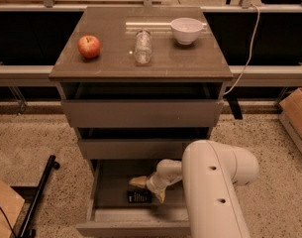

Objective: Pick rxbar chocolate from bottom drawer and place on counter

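Flat on the floor of the pulled-out bottom drawer: the rxbar chocolate, black wrapper, lettering up, close to the drawer's front. Right over it, down inside the drawer, the gripper, with tan fingers spread apart and nothing clamped between them; one tip just behind the bar, the other just beside its right end. Cannot tell whether either tip touches the wrapper. To the right of the gripper, the bulky white arm, covering the drawer's right part and front corner.

Above, the middle drawer and top drawer, both slightly out, overhanging the back of the bottom one. On the counter: a red apple at left, a glass jar in the middle, a white bowl toward the back right, all well apart.

Down the cabinet's right side, a white cable. On the speckled floor, a black pole at left, a cardboard box at right.
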